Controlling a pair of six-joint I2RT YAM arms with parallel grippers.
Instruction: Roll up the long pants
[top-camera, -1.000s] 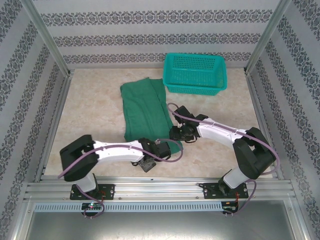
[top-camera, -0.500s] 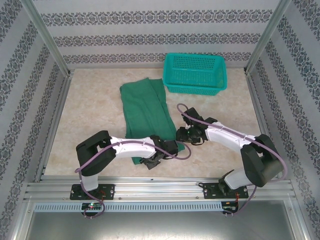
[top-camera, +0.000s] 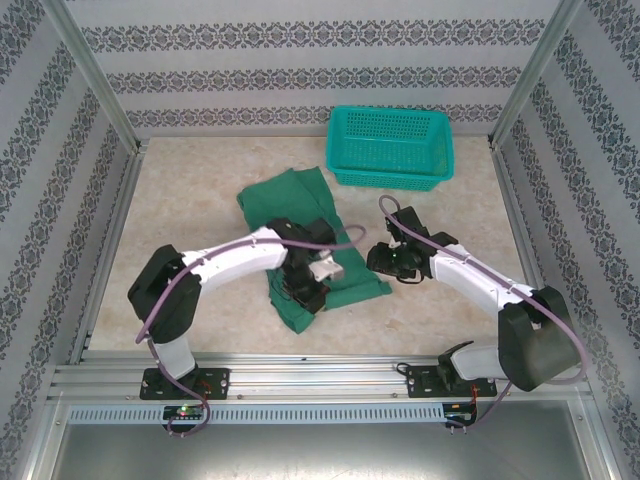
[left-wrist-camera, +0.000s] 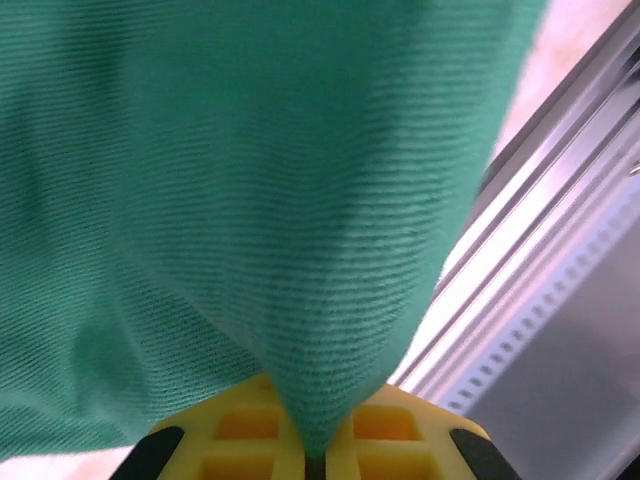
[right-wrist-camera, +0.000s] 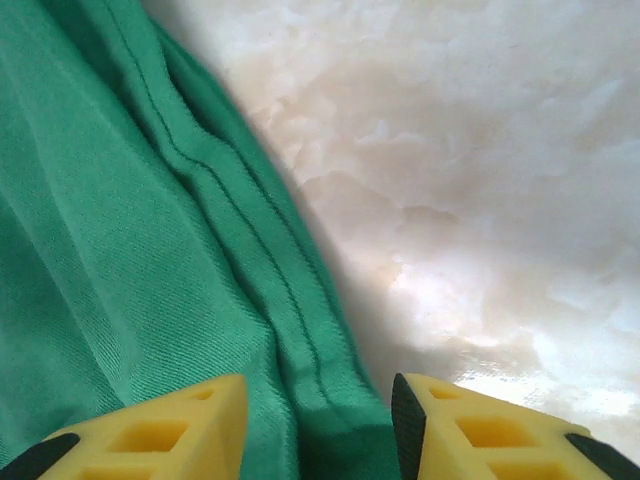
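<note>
While L gripper pinches long pants, R gripper is half open over edge.

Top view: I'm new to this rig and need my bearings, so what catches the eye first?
The green pants sprawl mid-table, their near end bunched where the left gripper is pinched shut on a fold of cloth. The right gripper sits open at the pants' right edge, straddling the hem, and a teal basket stands at the far side, to the right.
</note>
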